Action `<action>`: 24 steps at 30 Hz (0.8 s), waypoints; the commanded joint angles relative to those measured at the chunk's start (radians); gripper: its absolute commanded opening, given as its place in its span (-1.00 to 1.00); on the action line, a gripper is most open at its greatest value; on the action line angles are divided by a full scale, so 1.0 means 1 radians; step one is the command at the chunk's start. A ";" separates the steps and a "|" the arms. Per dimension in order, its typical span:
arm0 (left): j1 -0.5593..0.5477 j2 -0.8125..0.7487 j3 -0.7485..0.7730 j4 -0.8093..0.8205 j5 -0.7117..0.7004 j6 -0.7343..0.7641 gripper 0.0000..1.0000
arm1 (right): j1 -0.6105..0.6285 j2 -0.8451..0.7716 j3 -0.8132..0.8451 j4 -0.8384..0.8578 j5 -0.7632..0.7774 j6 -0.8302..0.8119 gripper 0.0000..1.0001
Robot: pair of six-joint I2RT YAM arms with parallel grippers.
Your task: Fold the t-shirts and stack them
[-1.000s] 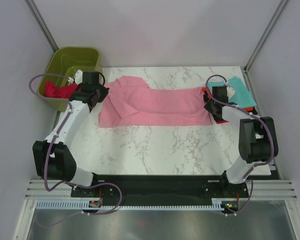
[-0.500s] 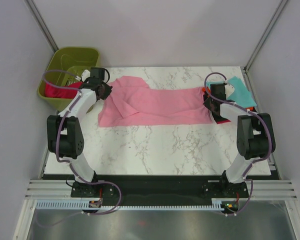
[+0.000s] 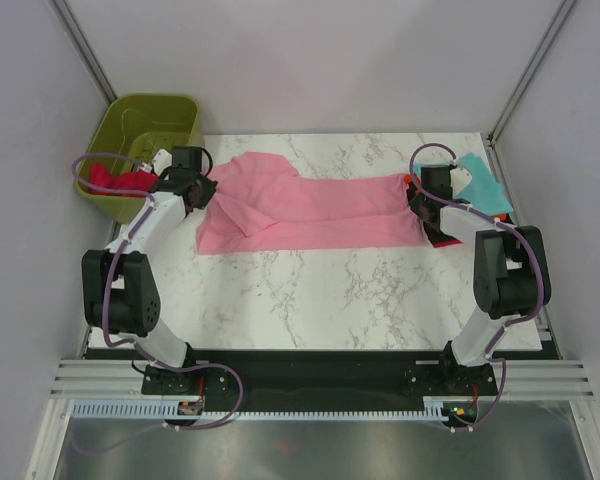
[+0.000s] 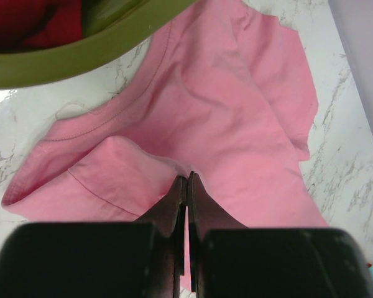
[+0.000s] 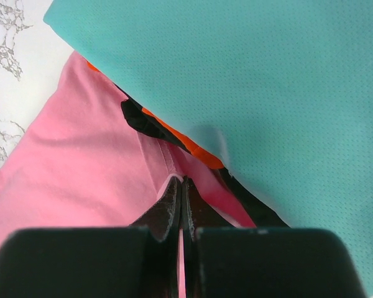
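Fingers (image 4: 177, 202) of your left gripper (image 4: 187, 179) are clamped on the pink shirt (image 3: 310, 212) at its shoulder, near the basket (image 3: 130, 112). Your right gripper (image 5: 182, 180) pinches the hem at the right, up against the teal-topped stack (image 3: 483, 185). The shirt lies spread across the table (image 3: 330, 300). Lift both ends evenly and taut, and steer the hem away from the stack.

An olive-green plastic basket (image 3: 145, 112) stands at the counter's far left corner. The counter (image 3: 330, 290) is white marble, veined with grey.
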 commanded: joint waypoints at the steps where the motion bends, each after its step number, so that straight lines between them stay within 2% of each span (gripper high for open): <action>1: 0.004 -0.061 -0.018 0.067 -0.052 -0.035 -0.96 | 0.002 -0.032 0.001 0.049 0.022 0.018 -1.00; 13: 0.022 -0.101 -0.034 0.096 0.000 -0.066 -0.96 | 0.001 -0.044 -0.010 0.049 0.048 0.041 -1.00; 22: 0.027 0.039 0.092 0.100 0.019 -0.072 -0.96 | 0.001 -0.023 -0.001 0.103 0.046 0.051 -1.00; 23: 0.027 0.055 0.104 0.101 0.025 -0.068 -0.96 | 0.001 -0.009 0.005 0.101 0.040 0.050 -0.98; 24: 0.027 0.091 0.139 0.103 0.043 -0.062 -0.95 | 0.001 -0.003 0.014 0.103 0.031 0.047 -0.82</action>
